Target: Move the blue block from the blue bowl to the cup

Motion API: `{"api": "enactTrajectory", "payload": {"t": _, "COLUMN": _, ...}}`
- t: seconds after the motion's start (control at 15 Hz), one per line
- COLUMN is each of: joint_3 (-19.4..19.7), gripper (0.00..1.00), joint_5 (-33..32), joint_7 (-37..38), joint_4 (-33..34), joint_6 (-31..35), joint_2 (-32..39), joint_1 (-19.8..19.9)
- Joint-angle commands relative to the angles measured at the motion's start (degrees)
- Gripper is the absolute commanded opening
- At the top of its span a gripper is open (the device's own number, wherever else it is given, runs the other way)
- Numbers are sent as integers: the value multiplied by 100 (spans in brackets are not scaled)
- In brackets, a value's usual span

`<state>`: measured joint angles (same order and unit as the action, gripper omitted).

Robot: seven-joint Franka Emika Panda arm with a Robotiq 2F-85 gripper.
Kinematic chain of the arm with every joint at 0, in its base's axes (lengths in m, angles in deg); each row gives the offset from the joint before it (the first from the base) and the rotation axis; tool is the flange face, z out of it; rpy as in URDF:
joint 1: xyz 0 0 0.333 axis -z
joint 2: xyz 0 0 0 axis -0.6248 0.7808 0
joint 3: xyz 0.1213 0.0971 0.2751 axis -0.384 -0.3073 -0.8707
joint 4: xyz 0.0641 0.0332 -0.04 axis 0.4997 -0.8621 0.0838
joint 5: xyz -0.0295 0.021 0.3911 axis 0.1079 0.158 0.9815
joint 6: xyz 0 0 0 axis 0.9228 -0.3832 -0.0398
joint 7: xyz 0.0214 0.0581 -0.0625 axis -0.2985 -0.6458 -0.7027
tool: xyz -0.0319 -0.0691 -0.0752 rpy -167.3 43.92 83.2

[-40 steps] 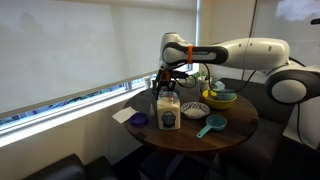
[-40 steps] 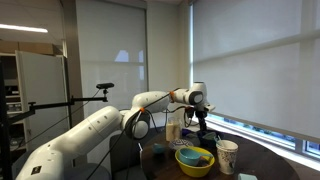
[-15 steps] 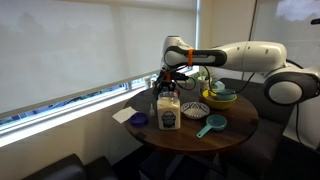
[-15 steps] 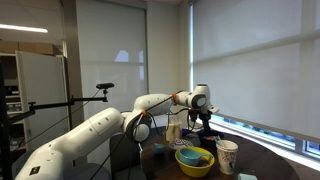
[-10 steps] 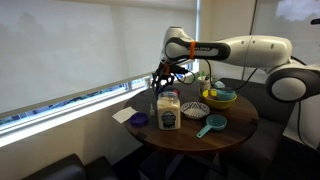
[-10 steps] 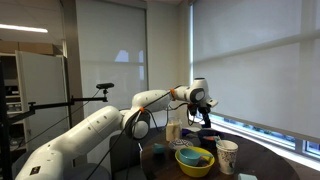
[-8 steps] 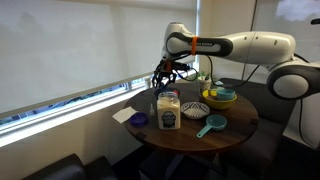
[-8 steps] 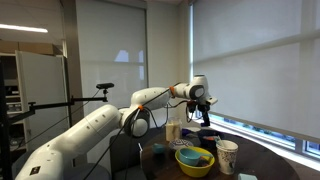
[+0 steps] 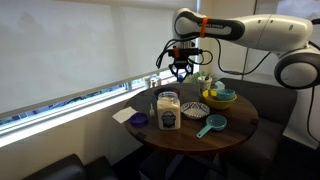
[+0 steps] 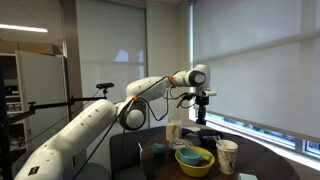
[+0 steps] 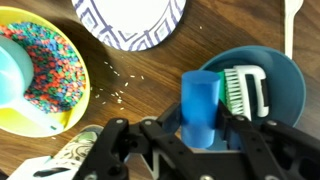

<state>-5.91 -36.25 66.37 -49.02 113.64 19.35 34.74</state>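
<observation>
In the wrist view my gripper (image 11: pixel 200 120) is shut on the blue block (image 11: pixel 199 100), which stands upright between the fingers. Below and to the right lies the blue bowl (image 11: pixel 285 95), with a white and green brush (image 11: pixel 243 90) in it. In both exterior views the gripper (image 9: pixel 181 72) (image 10: pixel 203 117) hangs well above the round table. The white patterned cup (image 9: pixel 203 80) stands at the table's far side beside the yellow bowl; it also shows in an exterior view (image 10: pixel 227 156). The cup is partly in the wrist view.
A yellow bowl (image 11: pixel 60 100) (image 9: pixel 220 97) of coloured cereal holds a pale teal piece. There is also a patterned bowl (image 11: pixel 120 38) (image 9: pixel 195 108), a tall jar (image 9: pixel 168 110), a teal long-handled scoop (image 9: pixel 209 124), and a dark blue item beside a napkin (image 9: pixel 138 120).
The gripper has risen from low beside the jar to well above the table and shifted towards the bowls, now shut on the blue block.
</observation>
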Motion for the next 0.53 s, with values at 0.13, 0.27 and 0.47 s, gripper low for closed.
{"api": "enactTrajectory", "payload": {"t": 0.13, "joint_3": 332, "gripper": 13, "joint_5": -134, "joint_7": 1507, "joint_4": -220, "joint_6": -39, "joint_2": -392, "joint_1": -73}}
{"api": "enactTrajectory", "payload": {"t": 0.27, "joint_3": 264, "gripper": 38, "joint_5": -43, "joint_7": 1277, "joint_4": 0, "joint_6": -52, "joint_2": -220, "joint_1": -12}}
{"api": "enactTrajectory", "payload": {"t": 0.47, "joint_3": 352, "gripper": 13, "joint_5": -55, "joint_7": 1509, "joint_4": -3, "joint_6": 106, "joint_2": -231, "joint_1": -3}}
